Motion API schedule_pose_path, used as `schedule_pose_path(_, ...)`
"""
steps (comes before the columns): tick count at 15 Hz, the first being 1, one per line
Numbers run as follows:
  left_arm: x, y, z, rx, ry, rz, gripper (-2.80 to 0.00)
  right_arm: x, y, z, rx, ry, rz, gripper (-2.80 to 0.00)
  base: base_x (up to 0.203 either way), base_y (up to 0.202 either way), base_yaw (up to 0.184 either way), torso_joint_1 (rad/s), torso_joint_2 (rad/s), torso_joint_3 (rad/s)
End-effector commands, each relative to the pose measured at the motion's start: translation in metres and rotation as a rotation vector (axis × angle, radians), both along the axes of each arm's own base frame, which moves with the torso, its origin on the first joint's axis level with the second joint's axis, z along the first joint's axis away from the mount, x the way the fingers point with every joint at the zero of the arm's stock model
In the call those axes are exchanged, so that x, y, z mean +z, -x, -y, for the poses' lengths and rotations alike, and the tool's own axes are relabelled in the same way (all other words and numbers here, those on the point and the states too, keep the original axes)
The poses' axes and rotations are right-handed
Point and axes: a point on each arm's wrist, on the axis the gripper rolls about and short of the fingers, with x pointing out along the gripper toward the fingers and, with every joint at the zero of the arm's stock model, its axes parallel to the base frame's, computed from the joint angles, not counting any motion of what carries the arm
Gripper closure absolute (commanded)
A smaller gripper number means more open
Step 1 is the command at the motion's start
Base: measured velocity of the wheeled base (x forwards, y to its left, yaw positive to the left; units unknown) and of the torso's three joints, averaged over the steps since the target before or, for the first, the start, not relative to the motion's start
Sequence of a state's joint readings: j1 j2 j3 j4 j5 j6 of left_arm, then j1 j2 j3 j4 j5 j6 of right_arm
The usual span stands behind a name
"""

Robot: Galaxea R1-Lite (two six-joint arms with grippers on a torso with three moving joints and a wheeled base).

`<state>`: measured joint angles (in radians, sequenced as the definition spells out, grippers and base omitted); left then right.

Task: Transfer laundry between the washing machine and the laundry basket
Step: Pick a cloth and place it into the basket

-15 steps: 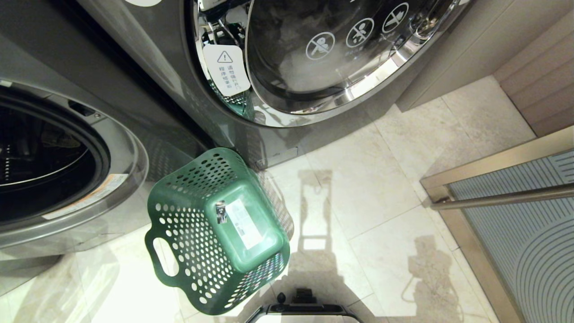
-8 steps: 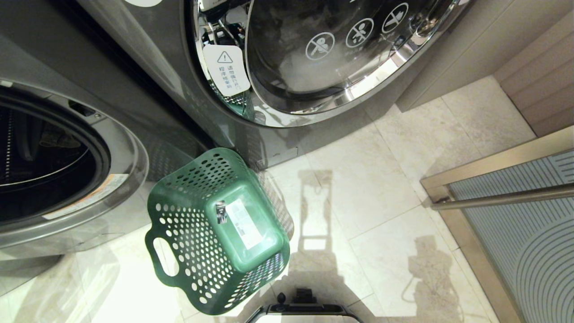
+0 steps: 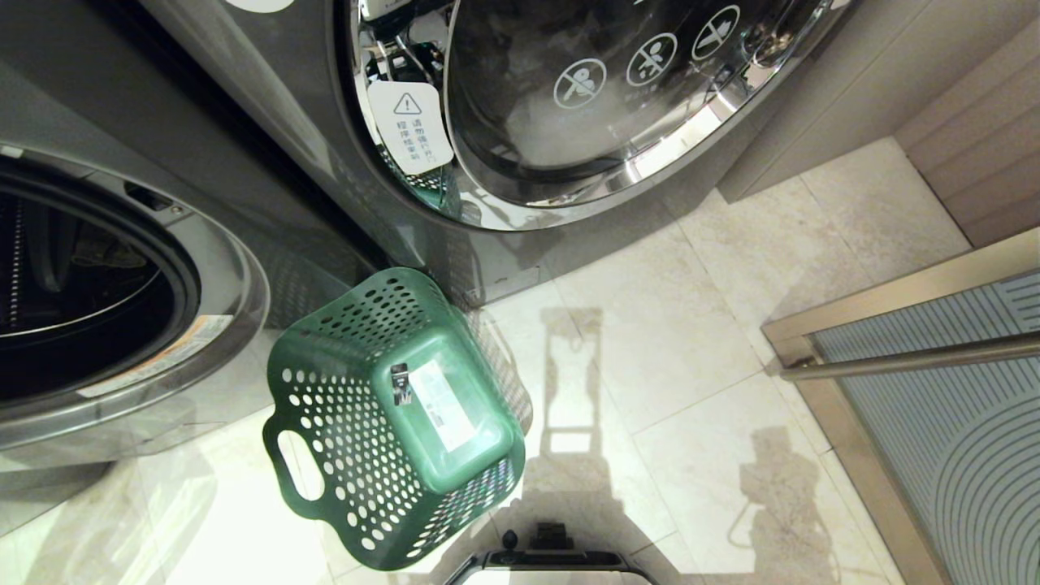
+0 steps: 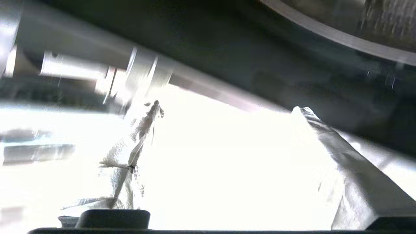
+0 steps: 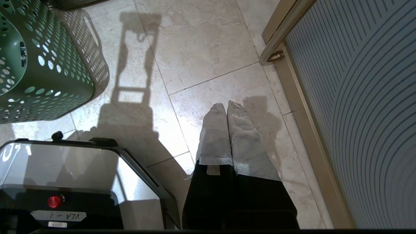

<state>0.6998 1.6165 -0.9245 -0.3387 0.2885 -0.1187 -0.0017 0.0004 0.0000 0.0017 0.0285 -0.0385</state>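
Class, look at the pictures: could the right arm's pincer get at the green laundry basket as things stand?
Probably yes: the right pincer hangs shut over bare floor tiles, with nothing between it and the laundry basket, though it must open first.

A: What sits at the far left?
B: A second front-loader, door ring open onto a dark drum.

A: And underfoot?
B: Pale marble floor tiles with thin grout lines.

A: On the right?
B: A ribbed glass door in a brass-toned frame, crossed by a metal handle bar.

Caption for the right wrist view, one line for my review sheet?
Right end effector parked shut over the tiled floor, green laundry basket off to one side, nothing held.
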Motion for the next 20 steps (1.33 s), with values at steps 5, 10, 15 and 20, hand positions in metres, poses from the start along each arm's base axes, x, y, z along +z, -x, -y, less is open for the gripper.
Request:
schedule_pose_path(5, -0.024, 0.059, 0.048, 0.019, 0.109, -0.083, -2.80, 0.000, 0.000, 0.000, 0.001, 0.001, 0.001, 0.00, 0.000, 0.000, 0.000, 0.000, 0.00, 0.000)
schedule_pose_path(10, -0.058, 0.090, 0.075, 0.041, 0.369, -0.166, -2.80, 0.000, 0.000, 0.000, 0.001, 0.000, 0.001, 0.00, 0.000, 0.000, 0.000, 0.000, 0.00, 0.000)
schedule_pose_path(15, -0.076, 0.115, 0.092, 0.040, 0.628, -0.266, -2.80, 0.000, 0.000, 0.000, 0.001, 0.001, 0.001, 0.00, 0.000, 0.000, 0.000, 0.000, 0.00, 0.000)
schedule_pose_path(20, -0.082, 0.121, 0.098, 0.066, 0.703, -0.302, -2.80, 0.000, 0.000, 0.000, 0.001, 0.001, 0.001, 0.00, 0.000, 0.000, 0.000, 0.000, 0.00, 0.000)
